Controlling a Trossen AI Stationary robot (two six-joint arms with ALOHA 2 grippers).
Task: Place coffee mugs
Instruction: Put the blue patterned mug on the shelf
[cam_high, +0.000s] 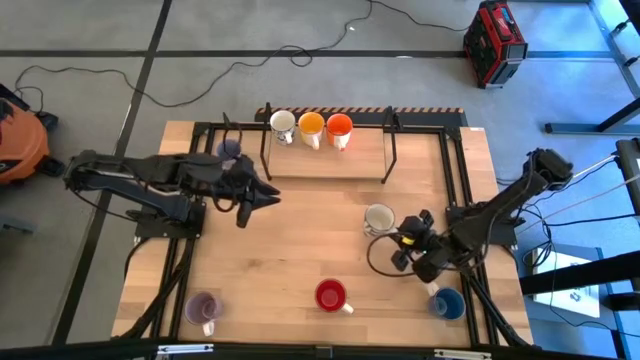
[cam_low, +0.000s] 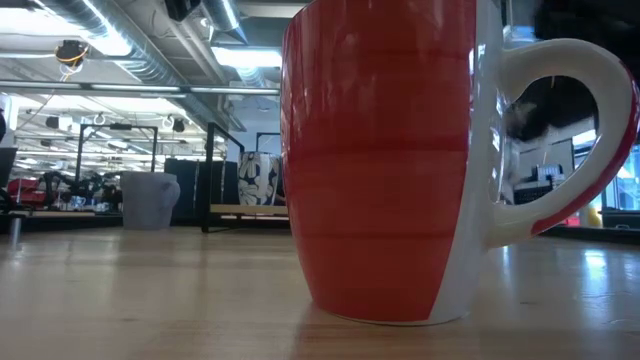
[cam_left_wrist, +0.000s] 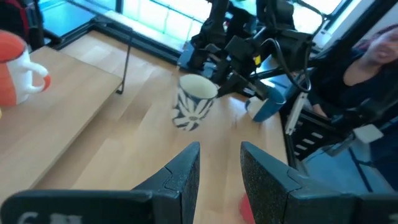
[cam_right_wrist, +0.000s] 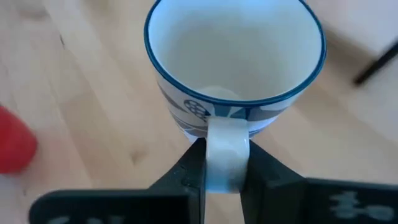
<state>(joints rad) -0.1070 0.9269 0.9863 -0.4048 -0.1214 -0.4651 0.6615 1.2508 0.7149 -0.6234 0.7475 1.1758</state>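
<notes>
The white mug with blue pattern (cam_right_wrist: 235, 68) is held upright above the table (cam_high: 290, 260), right of centre, its handle pinched between the right gripper (cam_right_wrist: 225, 163) fingers. The left gripper (cam_left_wrist: 219, 163) hovers near the rack (cam_high: 330, 150) (three mugs on it), fingers seemingly parted, holding nothing.

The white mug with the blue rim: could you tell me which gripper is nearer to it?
The right gripper: its fingers pinch the handle of the white mug with the blue rim. The left gripper hovers well away, near the rack.
</notes>
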